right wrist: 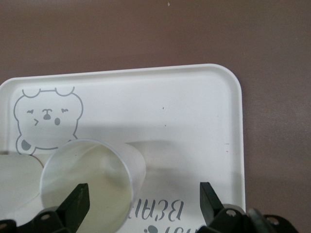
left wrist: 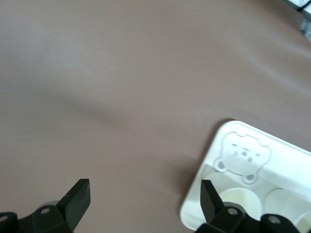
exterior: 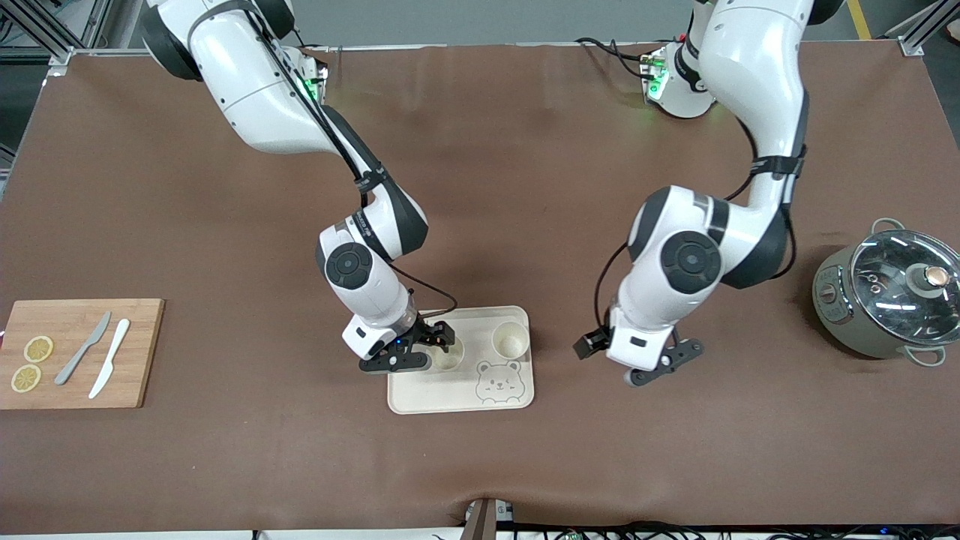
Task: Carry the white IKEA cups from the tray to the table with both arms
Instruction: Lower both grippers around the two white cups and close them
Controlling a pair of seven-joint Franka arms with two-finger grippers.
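Observation:
Two white IKEA cups stand upright on the bear-printed tray (exterior: 420, 394): one (exterior: 511, 340) at the corner toward the left arm's end, the other (exterior: 448, 354) beside it. My right gripper (exterior: 433, 343) is open, low over the tray at the second cup. In the right wrist view that cup (right wrist: 87, 191) sits by one finger, untouched by the other, only partly inside my wide-open right gripper (right wrist: 143, 200). My left gripper (exterior: 666, 360) is open and empty over bare table beside the tray. The left wrist view shows the left gripper (left wrist: 145, 196), the tray (left wrist: 291, 162) and both cups (left wrist: 239, 196) (left wrist: 284, 200).
A grey-green pot (exterior: 889, 294) with a glass lid stands at the left arm's end. A wooden board (exterior: 142, 352) with two lemon slices, a grey knife (exterior: 82, 349) and a white knife (exterior: 109, 368) lies at the right arm's end. Brown mat covers the table.

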